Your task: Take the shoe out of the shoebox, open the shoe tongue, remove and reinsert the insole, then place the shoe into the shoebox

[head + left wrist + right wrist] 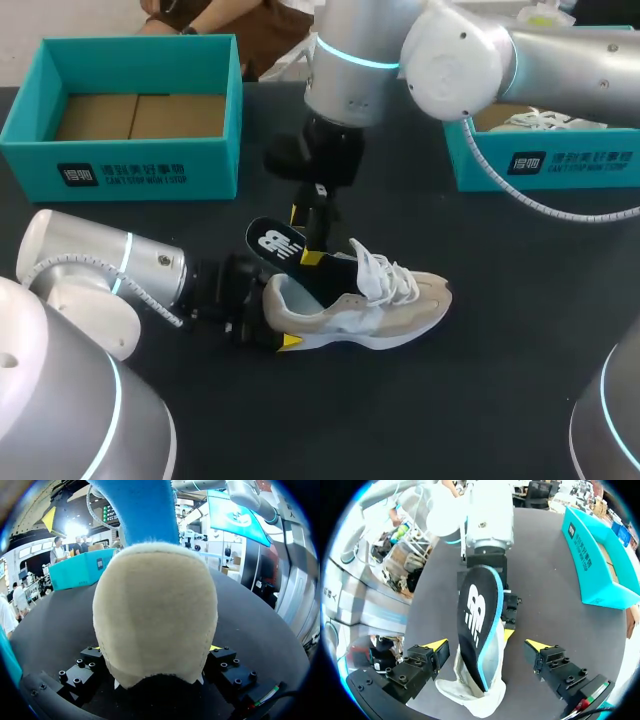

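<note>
Heel of the sneaker (155, 625) fills L wrist view. L hand (155, 652) is clamped on it from both sides, yellow tips just peeking past the beige suede. Reason, I judge: it pins the sneaker so it won't slide or tip while the insole gets worked. Sneaker sits on its sole on the desk (480, 400), toe to my right, well apart from the empty teal shoebox (130, 165) at far left.

Insole (475, 615) stands half in, half out of the sneaker, logo side toward R wrist cam, blue underside toward L. R hand (487, 646) hangs over it w/ fingers spread wide, one each side, neither pad on it: not gripping. Can't tell if insole is going out or back in.
</note>
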Available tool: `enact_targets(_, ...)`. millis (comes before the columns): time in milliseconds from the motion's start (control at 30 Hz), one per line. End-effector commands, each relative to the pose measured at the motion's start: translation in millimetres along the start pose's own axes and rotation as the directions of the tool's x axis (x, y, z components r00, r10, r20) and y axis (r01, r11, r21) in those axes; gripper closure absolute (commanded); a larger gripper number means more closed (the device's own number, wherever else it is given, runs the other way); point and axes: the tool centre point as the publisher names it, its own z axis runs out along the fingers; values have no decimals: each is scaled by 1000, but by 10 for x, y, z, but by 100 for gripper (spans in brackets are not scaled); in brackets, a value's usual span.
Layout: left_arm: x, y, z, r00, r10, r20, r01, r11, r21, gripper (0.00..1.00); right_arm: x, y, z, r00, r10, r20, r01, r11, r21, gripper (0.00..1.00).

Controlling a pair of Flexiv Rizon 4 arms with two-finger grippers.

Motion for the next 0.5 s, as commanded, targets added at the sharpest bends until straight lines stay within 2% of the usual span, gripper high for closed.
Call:
enact_targets(33, 8, 10, 3, 1000, 0, 0, 0, 1000, -3, 100, 41, -144, -4, 999, 30, -35, -34, 991, -131, 0)
enact_targets(167, 8, 10, 3, 1000, 0, 0, 0, 1000, -3, 100, 93, -133, -28, 989, 44, -141, -76, 970, -230, 0)
enact_targets(367, 8, 10, 3, 1000, 0, 0, 0, 1000, -3, 100, 134, -133, -64, 978, 52, -203, -115, 943, -311, 0)
enact_targets(400, 8, 10, 3, 1000, 0, 0, 0, 1000, -3, 100, 147, -126, -66, 974, 48, -221, -125, 928, -351, 0)
enact_targets(500, 8, 10, 3, 1000, 0, 0, 0, 1000, -3, 100, 169, -61, -50, 962, 38, -270, -144, 912, -384, 0)
